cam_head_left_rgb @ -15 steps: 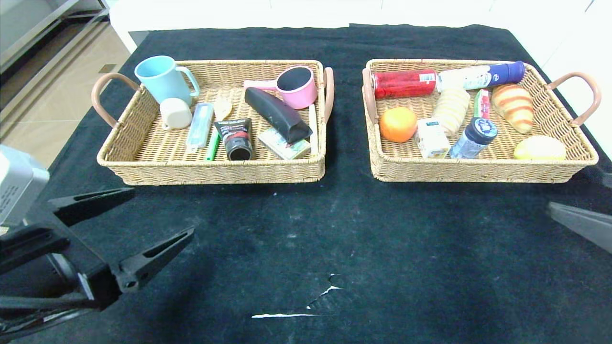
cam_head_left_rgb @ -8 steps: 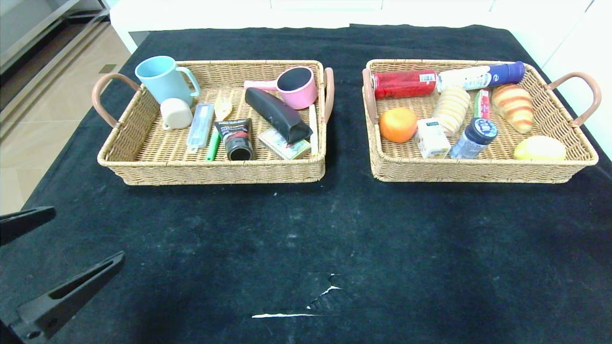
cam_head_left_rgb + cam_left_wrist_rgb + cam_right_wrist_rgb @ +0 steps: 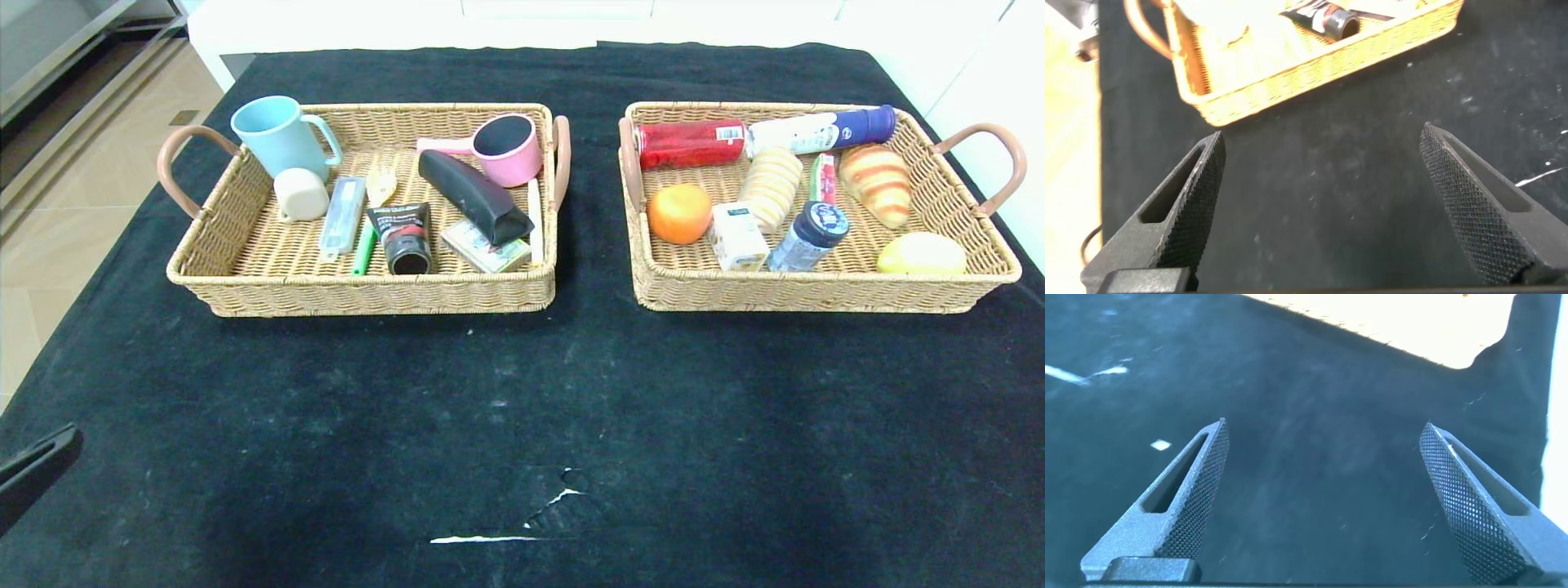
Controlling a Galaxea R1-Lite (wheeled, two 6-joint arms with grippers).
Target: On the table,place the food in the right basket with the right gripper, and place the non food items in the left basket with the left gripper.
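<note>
On the black-clothed table (image 3: 571,392), the left basket (image 3: 359,294) holds the pasta fork (image 3: 364,249), the black tube with a red band (image 3: 404,237) and the black soft case (image 3: 473,196). The right basket (image 3: 816,292) holds the orange (image 3: 679,212), the white juice carton (image 3: 737,237) and the green-white packet (image 3: 823,177). My left gripper (image 3: 1321,131) hangs open and empty over bare cloth short of the left basket (image 3: 1315,69); only one fingertip (image 3: 37,465) shows in the head view. My right gripper (image 3: 1325,423) is open and empty above the cloth, outside the head view.
The left basket also holds a blue mug (image 3: 277,135), a pink cup (image 3: 508,147) and a cream cup (image 3: 300,193). A red can (image 3: 690,143), a blue-capped bottle (image 3: 820,131), bread (image 3: 878,184) and a small jar (image 3: 810,235) share the right basket. A white tear (image 3: 522,523) marks the near cloth.
The left gripper has drawn back to the near left corner, almost out of the head view. The right finger at the right edge has left that view. The baskets' contents are unmoved.
</note>
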